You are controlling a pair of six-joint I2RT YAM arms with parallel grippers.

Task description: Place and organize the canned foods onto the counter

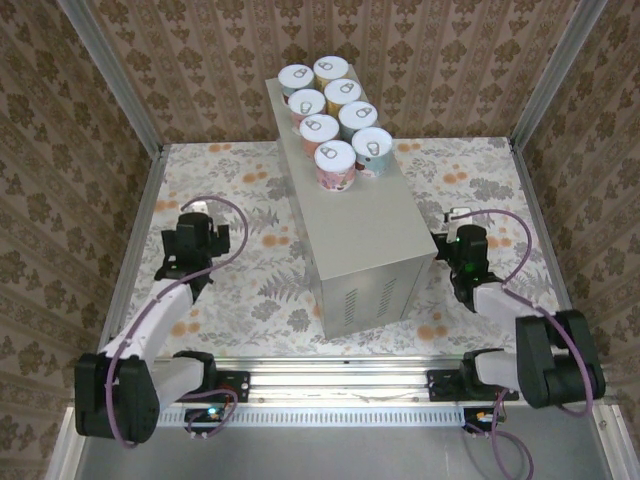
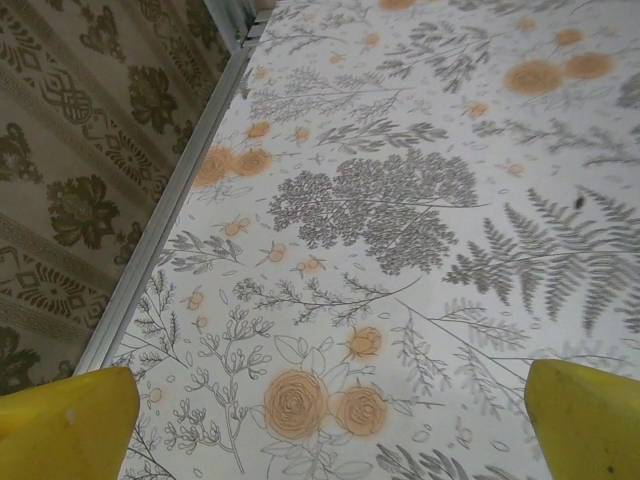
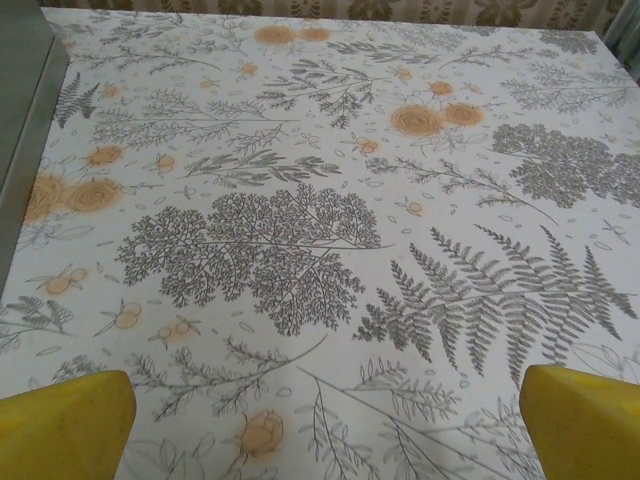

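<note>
The counter [image 1: 365, 235], a tall light-grey metal box with vent slits on its near end face, stands in the middle of the floral cloth. Several cans [image 1: 334, 160] with pale pull-tab lids and pink, orange, yellow and blue labels stand upright in two rows on its far end. My left gripper [image 1: 197, 215] hovers over the cloth left of the counter. In its wrist view it [image 2: 330, 430] is open, yellow fingers [image 2: 65, 425] wide apart and holding nothing. My right gripper [image 1: 462, 218] sits right of the counter. It [image 3: 325, 430] is open too, with bare cloth between its fingers [image 3: 585, 420].
The floral cloth [image 1: 250, 270] covers the floor on both sides of the counter. Aluminium frame rails [image 2: 170, 210] and patterned walls [image 1: 60, 150] enclose the space. The counter's grey side wall [image 3: 20, 120] shows at the left edge of the right wrist view.
</note>
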